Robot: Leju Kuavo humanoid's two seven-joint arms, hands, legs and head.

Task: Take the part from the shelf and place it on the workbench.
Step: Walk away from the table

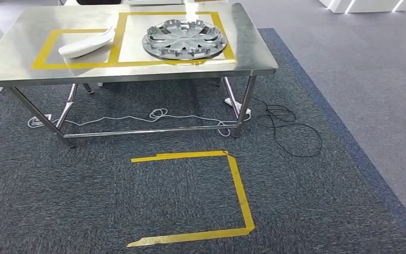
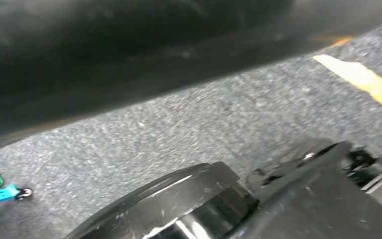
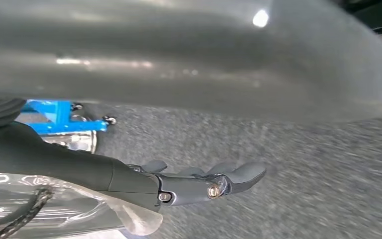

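Observation:
The steel workbench (image 1: 254, 47) stands ahead of me, with yellow tape frames on its top. A white curved part (image 1: 87, 44) lies in the left frame. A silver wheel cover (image 1: 184, 38) lies in the larger right frame. My right hand (image 3: 199, 184) hangs over the grey carpet with its fingers stretched out straight and nothing between them. A blurred grey surface (image 3: 189, 59) runs close beside it. In the left wrist view a dark blurred shape (image 2: 129, 55) crosses the picture above the carpet, and I cannot make out my left hand's fingers.
A yellow tape outline (image 1: 240, 190) marks the carpet in front of the bench. White and black cables (image 1: 288, 127) trail on the floor by the bench's right legs. A blue wheeled frame (image 3: 59, 117) stands on the carpet near my right side.

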